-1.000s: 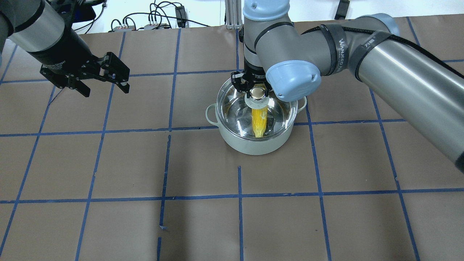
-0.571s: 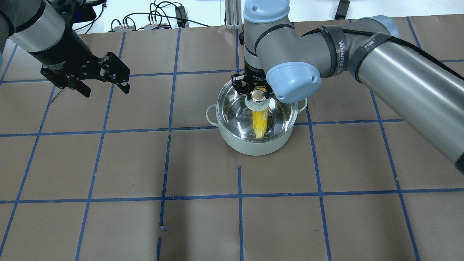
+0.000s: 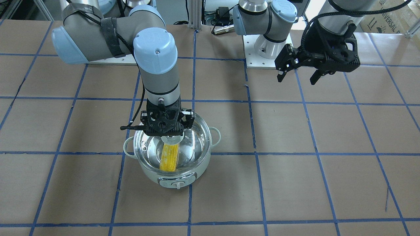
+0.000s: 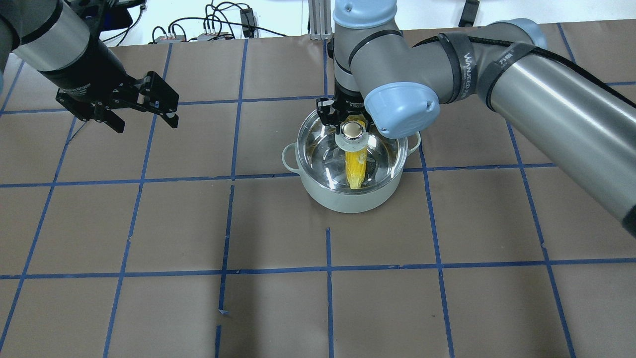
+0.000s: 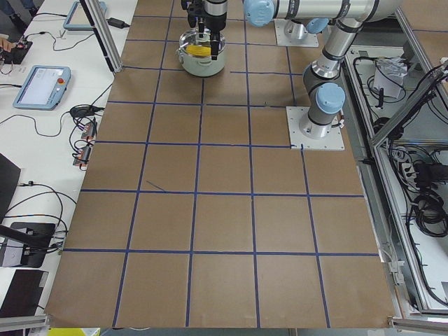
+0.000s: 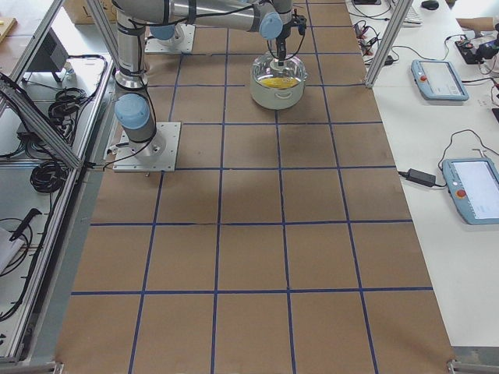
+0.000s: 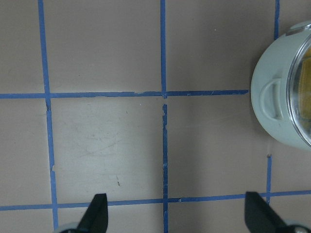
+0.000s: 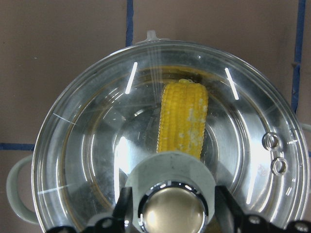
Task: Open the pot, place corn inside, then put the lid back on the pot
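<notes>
The pale mint pot (image 4: 348, 201) stands on the brown table, its knob panel (image 3: 177, 183) facing away from the robot. The yellow corn (image 4: 356, 169) lies inside it, seen through the glass in the right wrist view (image 8: 182, 116). The clear glass lid (image 4: 323, 154) sits on the pot's rim. My right gripper (image 4: 352, 129) hangs straight down over the lid's gold knob (image 8: 172, 211), its fingers (image 8: 124, 206) standing on either side with small gaps, open. My left gripper (image 4: 145, 123) is open and empty above the table, far to the pot's left.
Cables and power boxes (image 4: 208, 30) lie beyond the table's far edge. The right arm's elbow (image 4: 402, 109) is well off to the pot's right. The left wrist view shows the pot's side handle (image 7: 272, 99) at its right edge. Tablets (image 6: 440, 78) lie on a side bench.
The lid knob and my right gripper have shifted only slightly over the pot. The left arm has not moved.
</notes>
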Controlling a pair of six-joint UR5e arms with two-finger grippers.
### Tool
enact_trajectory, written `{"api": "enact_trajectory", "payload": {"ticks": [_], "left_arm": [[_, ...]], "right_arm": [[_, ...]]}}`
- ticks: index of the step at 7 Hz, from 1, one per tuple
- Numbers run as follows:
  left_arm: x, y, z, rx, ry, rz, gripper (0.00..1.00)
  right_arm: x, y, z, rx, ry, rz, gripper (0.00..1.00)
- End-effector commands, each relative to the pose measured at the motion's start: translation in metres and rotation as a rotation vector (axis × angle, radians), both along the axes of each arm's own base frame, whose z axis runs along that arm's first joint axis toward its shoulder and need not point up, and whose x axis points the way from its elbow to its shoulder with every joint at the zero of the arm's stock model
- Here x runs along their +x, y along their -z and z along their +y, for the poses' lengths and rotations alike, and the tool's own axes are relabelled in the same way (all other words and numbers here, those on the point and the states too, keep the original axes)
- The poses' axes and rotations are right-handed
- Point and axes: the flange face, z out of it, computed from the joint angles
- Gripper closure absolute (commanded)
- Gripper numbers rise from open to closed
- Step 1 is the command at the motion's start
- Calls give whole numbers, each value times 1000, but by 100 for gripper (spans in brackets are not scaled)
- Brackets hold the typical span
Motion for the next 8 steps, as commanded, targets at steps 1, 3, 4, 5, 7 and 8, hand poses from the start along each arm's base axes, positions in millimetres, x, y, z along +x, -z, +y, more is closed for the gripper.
{"api": "enact_trajectory", "payload": {"ticks": [1, 3, 4, 5, 7, 8], "left_arm": [[0, 2, -1, 3, 1, 0, 0], [0, 1, 0, 2, 1, 0, 0], [0, 2, 0, 6, 3, 1, 0], [0, 2, 0, 3, 4, 0, 0], [0, 4, -1, 7, 6, 1, 0], [0, 5, -1, 9, 6, 1, 0]], "right_arm": [[-5, -5, -4, -10, 9, -5, 9], [-22, -38, -24, -54, 28, -25, 1], [-37, -58, -32, -45, 32, -23, 0], [-60, -84, -36, -25, 34, -15, 0], [-114, -119, -33, 17, 33, 0, 0], [-136, -135, -23, 37, 31, -10, 0]]}}
